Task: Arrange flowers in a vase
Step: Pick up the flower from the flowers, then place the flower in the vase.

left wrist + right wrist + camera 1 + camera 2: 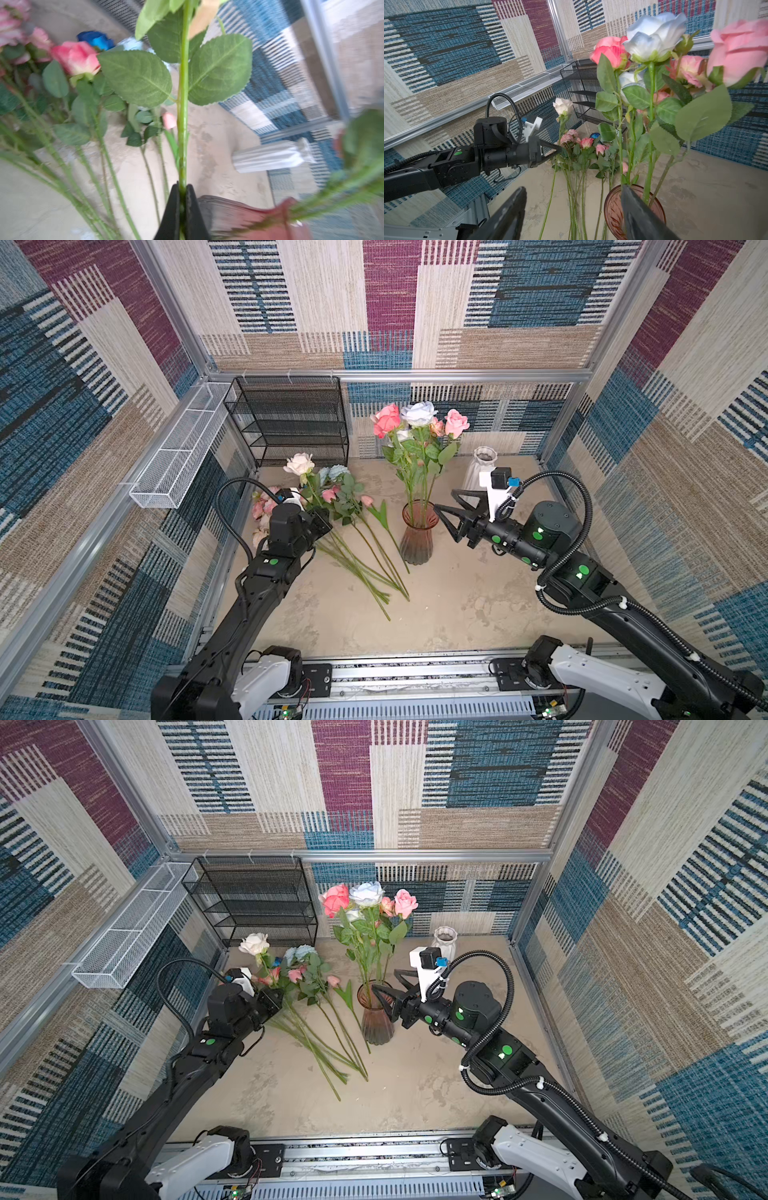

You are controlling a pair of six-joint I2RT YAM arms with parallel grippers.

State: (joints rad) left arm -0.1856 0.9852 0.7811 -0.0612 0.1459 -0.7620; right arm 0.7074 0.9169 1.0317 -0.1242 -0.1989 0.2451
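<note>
Near the vase (415, 543), left tool (182, 187) pinches the cream rose stem (183, 124); right tool (444, 499) gapes.

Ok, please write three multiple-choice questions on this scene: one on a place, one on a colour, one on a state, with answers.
1. Where is the white ribbed vase?
A) at the front edge
B) near the back wall, on the right arm's side of the pink glass vase
C) lying among loose stems

2. What colour is the rose held by the left gripper?
A) deep blue
B) pink
C) cream

3. The right gripper is:
A) open, holding nothing
B) shut on a stem
C) shut on a leaf

Answers: 1B, it stands upright by the back wall; 2C, the clamped stem rises to a cream bloom; 3A, its fingers stand apart beside the pink vase.
</note>
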